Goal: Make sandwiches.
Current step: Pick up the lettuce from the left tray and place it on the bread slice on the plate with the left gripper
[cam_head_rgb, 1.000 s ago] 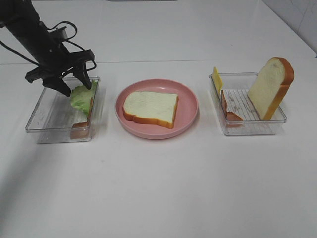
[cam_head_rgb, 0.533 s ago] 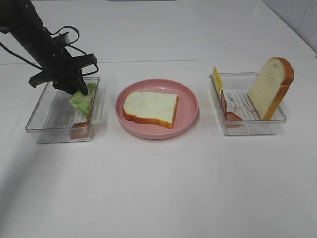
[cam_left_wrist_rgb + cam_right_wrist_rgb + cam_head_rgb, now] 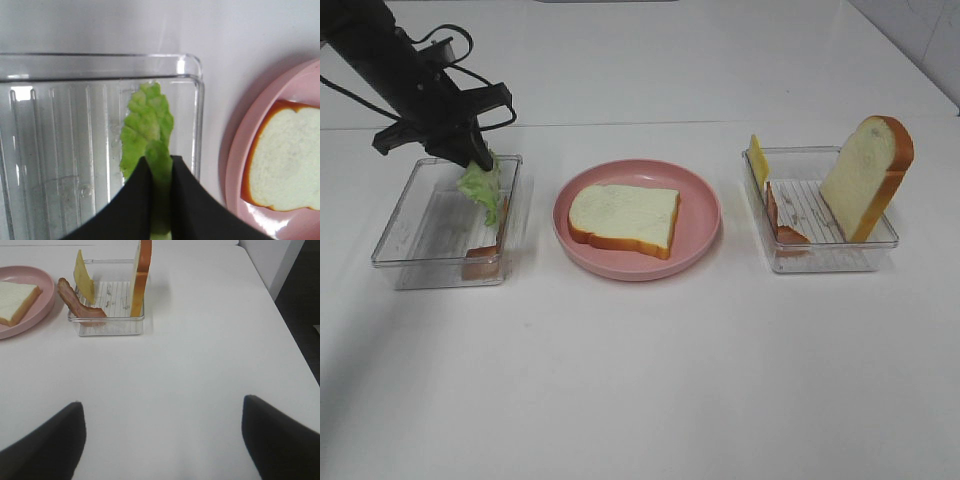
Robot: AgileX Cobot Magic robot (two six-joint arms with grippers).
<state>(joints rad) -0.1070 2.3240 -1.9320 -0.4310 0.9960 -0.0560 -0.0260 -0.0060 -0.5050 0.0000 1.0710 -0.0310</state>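
Two smooth black fingers (image 3: 132,200) of the left gripper (image 3: 159,167) pinch a crinkled green lettuce leaf (image 3: 147,125)

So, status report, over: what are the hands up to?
Left hand shut on lettuce, over its tray. Right hand open, empty. Bread waiting on plate, nothing blocking.

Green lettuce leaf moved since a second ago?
Yes. The green lettuce leaf has risen toward the far rim of the clear plastic tray, pinched in the left gripper.
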